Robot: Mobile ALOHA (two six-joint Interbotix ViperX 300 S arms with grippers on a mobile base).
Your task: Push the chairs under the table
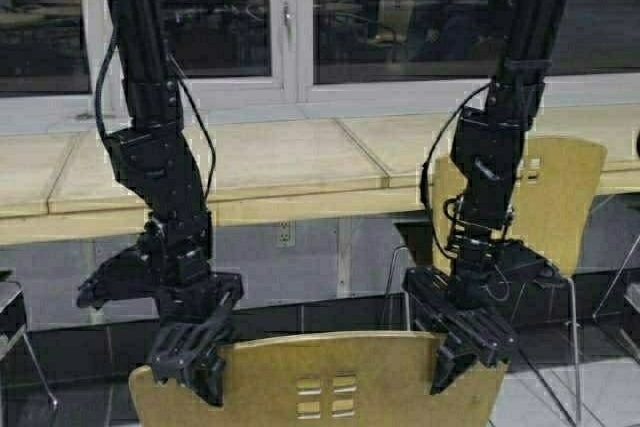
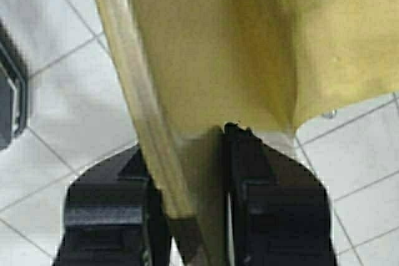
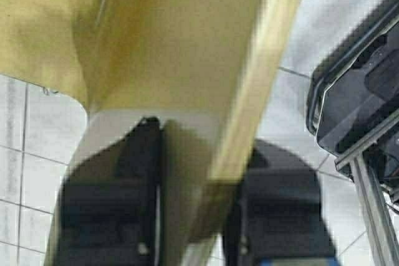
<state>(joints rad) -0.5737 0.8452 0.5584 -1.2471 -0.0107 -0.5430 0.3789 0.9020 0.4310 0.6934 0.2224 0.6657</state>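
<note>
Left gripper (image 1: 200, 362) is clamped on the top edge of the nearest chair (image 1: 320, 382), at the backrest's left corner; the wrist view shows the plywood edge pinched between its fingers (image 2: 268, 204). Right gripper (image 1: 462, 352) is clamped likewise on the right corner. This chair stands short of the worktop (image 1: 270, 162), which lies beyond both grippers. A second chair (image 1: 560, 197) sits beyond the right gripper, tucked against the worktop edge.

Chairs at the long desk

A tan plywood near chair (image 1: 320, 382) is seen pulled out from the pale-wood desk (image 1: 280, 162), backrest upright; a second chair (image 1: 560, 197) is set against the desk edge.
</note>
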